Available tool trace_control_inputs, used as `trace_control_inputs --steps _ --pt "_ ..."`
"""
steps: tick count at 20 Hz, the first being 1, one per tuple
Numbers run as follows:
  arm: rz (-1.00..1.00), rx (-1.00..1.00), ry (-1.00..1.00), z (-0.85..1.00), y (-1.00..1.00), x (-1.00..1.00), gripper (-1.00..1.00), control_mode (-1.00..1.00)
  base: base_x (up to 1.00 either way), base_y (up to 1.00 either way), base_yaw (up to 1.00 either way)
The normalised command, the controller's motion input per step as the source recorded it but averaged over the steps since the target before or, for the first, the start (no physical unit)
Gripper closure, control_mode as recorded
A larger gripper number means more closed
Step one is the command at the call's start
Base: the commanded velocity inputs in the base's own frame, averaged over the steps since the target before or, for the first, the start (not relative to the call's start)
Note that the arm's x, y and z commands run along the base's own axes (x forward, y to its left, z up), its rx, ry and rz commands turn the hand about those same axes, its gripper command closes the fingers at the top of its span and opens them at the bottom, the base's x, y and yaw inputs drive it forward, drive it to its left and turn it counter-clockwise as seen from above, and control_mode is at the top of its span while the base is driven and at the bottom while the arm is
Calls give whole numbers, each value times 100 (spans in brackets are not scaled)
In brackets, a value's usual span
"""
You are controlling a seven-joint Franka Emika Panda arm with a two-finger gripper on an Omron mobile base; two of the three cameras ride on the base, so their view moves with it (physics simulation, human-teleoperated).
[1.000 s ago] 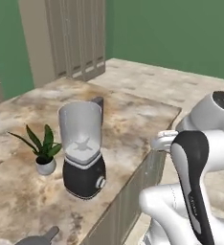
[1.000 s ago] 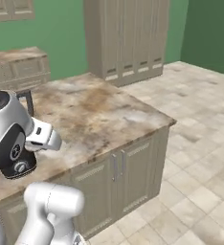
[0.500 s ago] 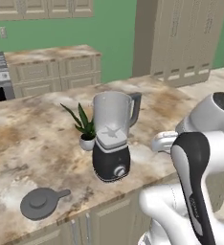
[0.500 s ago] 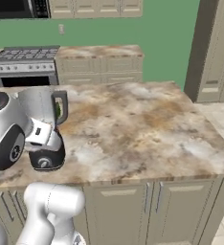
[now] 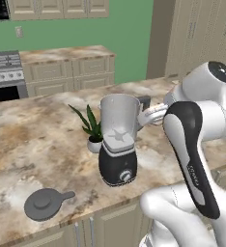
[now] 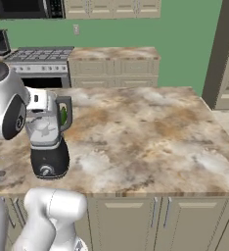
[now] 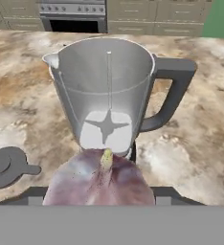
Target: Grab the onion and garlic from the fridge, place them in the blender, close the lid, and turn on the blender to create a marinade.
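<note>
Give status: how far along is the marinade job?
Done: garlic fetched, gripped in the hand just short of the blender. Jar shows bare blades, so no onion inside yet. Left: drop garlic, get onion, fit the lid lying on the counter, switch on.

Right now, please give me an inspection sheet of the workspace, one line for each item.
Surface: marbled counter, dry.
Job's things: blender upright, jar open, only blades inside; lid flat on the counter beside it; garlic at the gripper, short of the jar.
Clutter: potted plant behind the blender.
Grippers: gripper closed on the garlic.
Cables: nothing seen.
Surroundings: stove, cabinets, green wall.
</note>
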Motion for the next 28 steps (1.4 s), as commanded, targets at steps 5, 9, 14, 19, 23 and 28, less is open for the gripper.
trace_control_inputs --steps 5,9,14,19,23,28 --pt "20 -8 -1 80 42 96 100 -100 0 0 0" --pt "1 -28 12 -51 46 80 100 -100 0 0 0" --pt "0 -16 4 -59 16 52 100 -100 0 0 0" --pt "0 -3 0 -70 0 36 100 -100 0 0 0" --pt "0 0 -3 -19 2 48 100 -100 0 0 0" --pt "0 0 -2 -1 2 52 -100 -100 0 0 0"
